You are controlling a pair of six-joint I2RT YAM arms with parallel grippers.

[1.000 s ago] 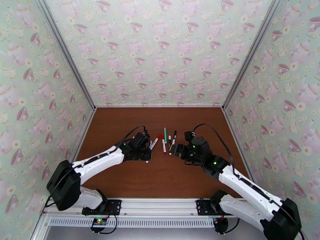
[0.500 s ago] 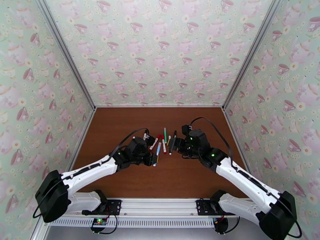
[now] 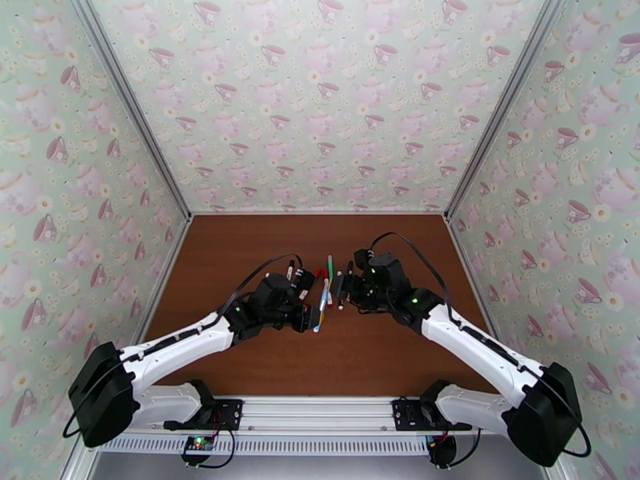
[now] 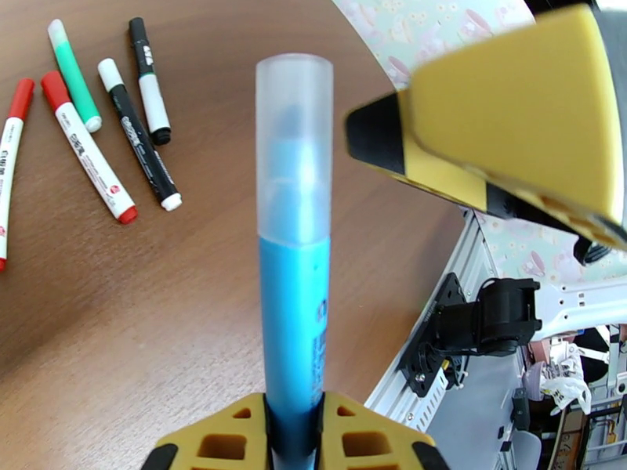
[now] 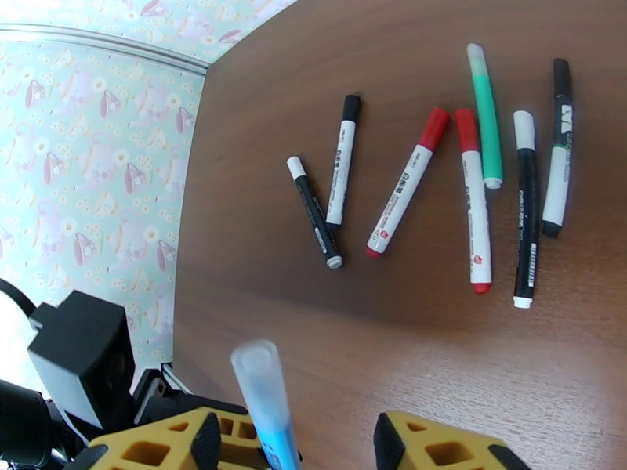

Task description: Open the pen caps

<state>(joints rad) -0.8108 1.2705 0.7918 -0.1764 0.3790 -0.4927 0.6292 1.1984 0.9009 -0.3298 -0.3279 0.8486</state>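
Pen (image 4: 294, 323), blue, capped, in left jaws

Between the yellow left jaws: a sky-blue plastic marker barrel (image 4: 294, 323), its frosted see-through cap (image 4: 295, 127) (blue showing through). Beyond the jaws, on the brown wood-grain surface (image 4: 196, 307), a slim green marker (image 4: 74, 76) and red-capped white markers (image 4: 90, 154).

bare counter (image 3: 344, 362) front and back, a crowded middle
the blue pen (image 4: 294, 323) stands up from the left fingers (image 4: 227, 439), the right fingers (image 4: 509, 127) just beside its cap (image 4: 294, 142); loose pens (image 5: 407, 182) lie scattered beyond; the strip along the back wall (image 3: 320, 114) and the side edges are free.
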